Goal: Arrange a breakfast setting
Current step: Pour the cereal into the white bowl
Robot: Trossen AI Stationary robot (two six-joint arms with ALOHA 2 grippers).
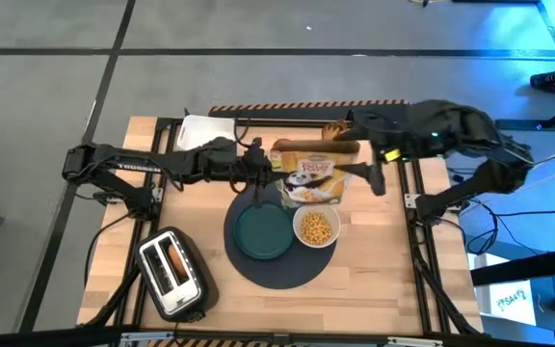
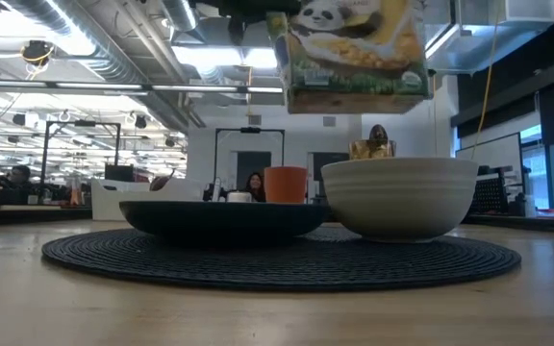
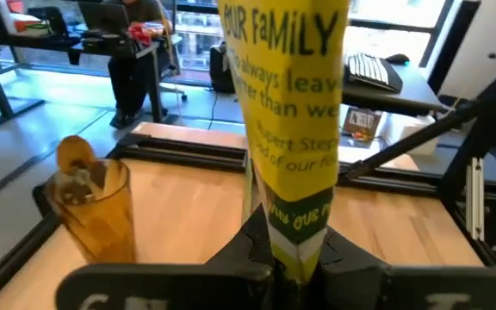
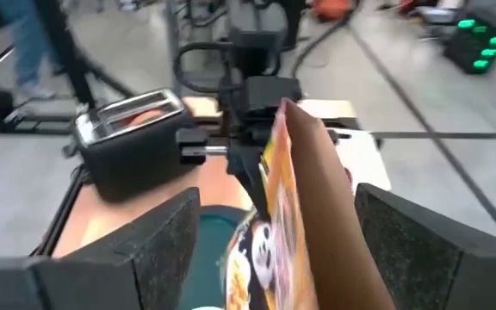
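Observation:
A yellow cereal box (image 1: pixel 311 178) with a panda on it hangs above the white bowl (image 1: pixel 316 226), which holds cereal. The bowl and the teal plate (image 1: pixel 263 231) sit on the round dark-grey mat (image 1: pixel 282 265). My left gripper (image 1: pixel 261 173) is shut on the box. My right gripper (image 1: pixel 364 159) is open, its fingers (image 4: pixel 158 250) on either side of the box's other end, with gaps showing. The orange cup (image 2: pixel 285 183) stands behind the plate. The spoon is in the cup and the bagel in the toaster; the fruit is out of view. My left gripper pinches the cereal box by its end nearest the left arm (image 3: pixel 295 250), between its two fingers. The fingers come level from the table's left. The box is lifted clear of the table (image 2: pixel 354 48), above the bowl and plate.
A black toaster (image 1: pixel 171 273) with something orange-brown in one slot stands at the near left. A white tray (image 1: pixel 205 130) lies at the far left. An amber cup (image 3: pixel 93 207) with something in it stands near the far edge. People sit in the room behind.

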